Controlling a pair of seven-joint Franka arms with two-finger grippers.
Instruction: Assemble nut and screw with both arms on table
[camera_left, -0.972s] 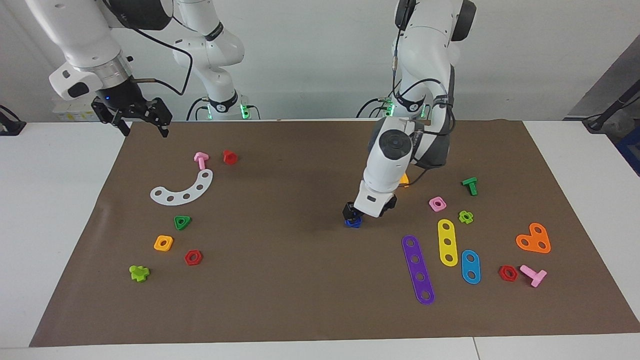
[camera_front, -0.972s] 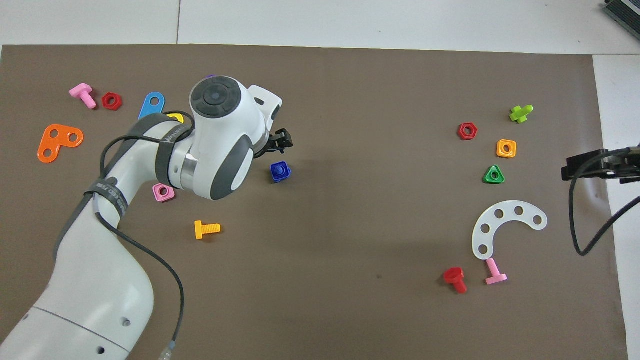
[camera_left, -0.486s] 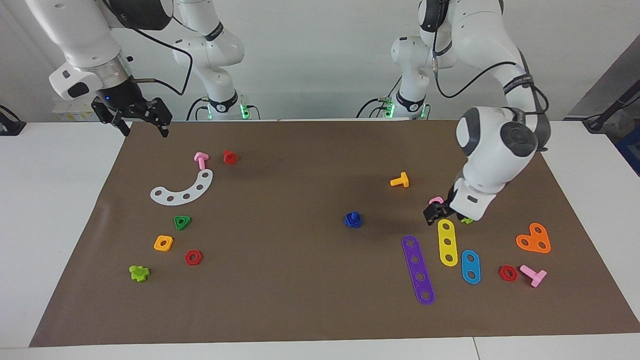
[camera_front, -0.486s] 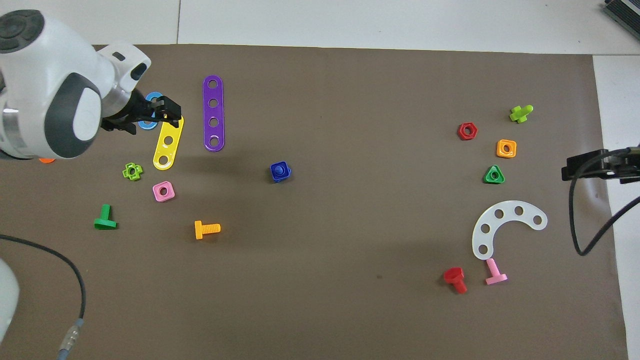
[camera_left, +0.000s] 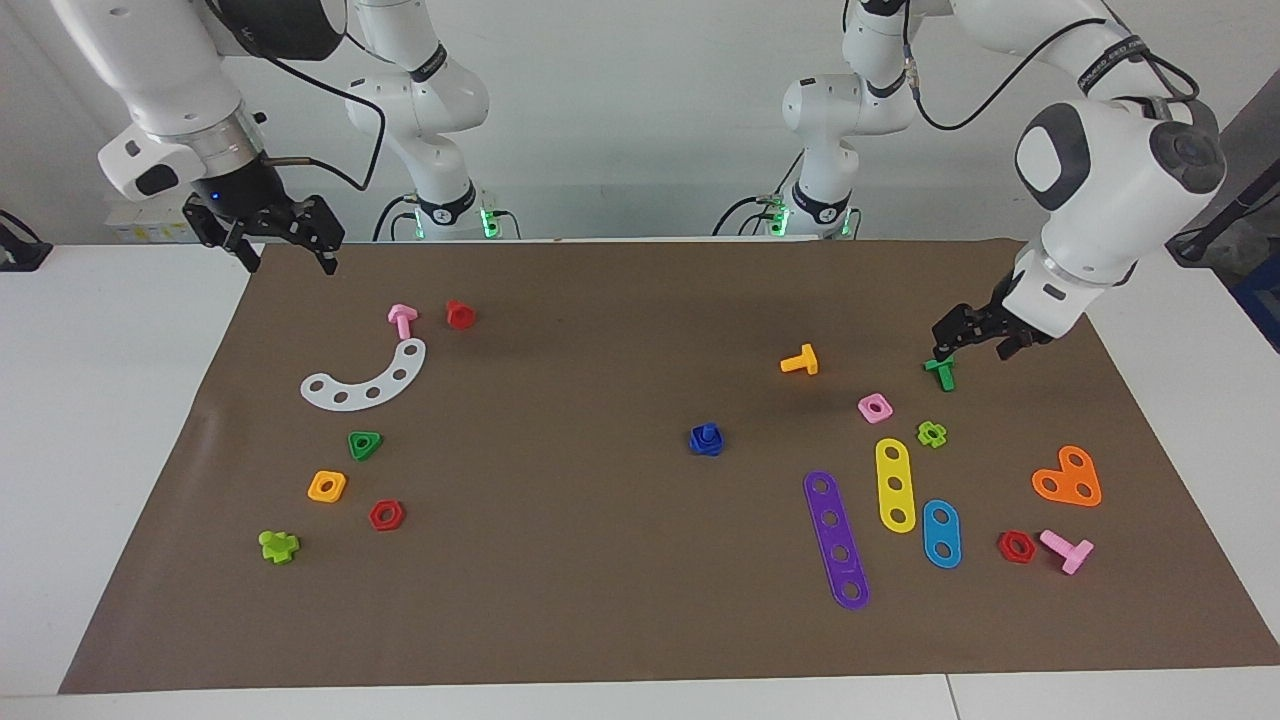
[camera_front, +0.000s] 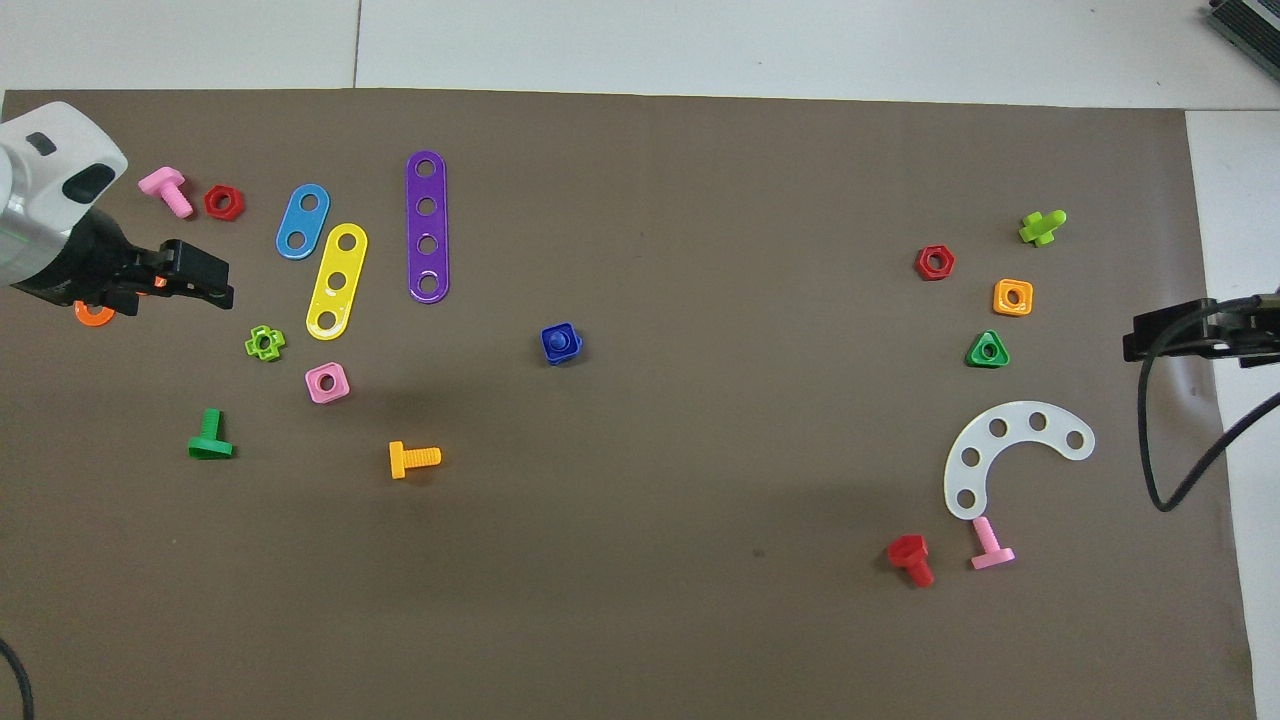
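The dark-blue square nut (camera_left: 706, 447) (camera_front: 547, 346) lies in the middle of the brown mat (camera_left: 600, 620) on the white table (camera_left: 100, 420). The dark-blue screw (camera_left: 707, 432) (camera_front: 563, 342) stands in its hole. No gripper touches them. My left gripper (camera_left: 975, 343) (camera_front: 205, 286) is open and empty, raised over the mat's left-arm end, above the orange heart-shaped plate (camera_front: 92, 315). My right gripper (camera_left: 285, 248) (camera_front: 1165, 335) is open and empty, waiting raised over the mat's edge at the right arm's end.
Toward the left arm's end lie purple (camera_left: 837, 538), yellow (camera_left: 895, 484) and blue (camera_left: 941, 533) strips, a pink nut (camera_left: 875, 407), green (camera_left: 940, 372) and orange (camera_left: 800, 361) bolts. Toward the right arm's end lie a white arc (camera_left: 366, 378), a green triangular nut (camera_left: 365, 444) and an orange nut (camera_left: 327, 486).
My left gripper has let go of the blue nut and screw, lifted and swung away to the left-arm end of the mat. The nut and screw stay put. The right arm has not moved.
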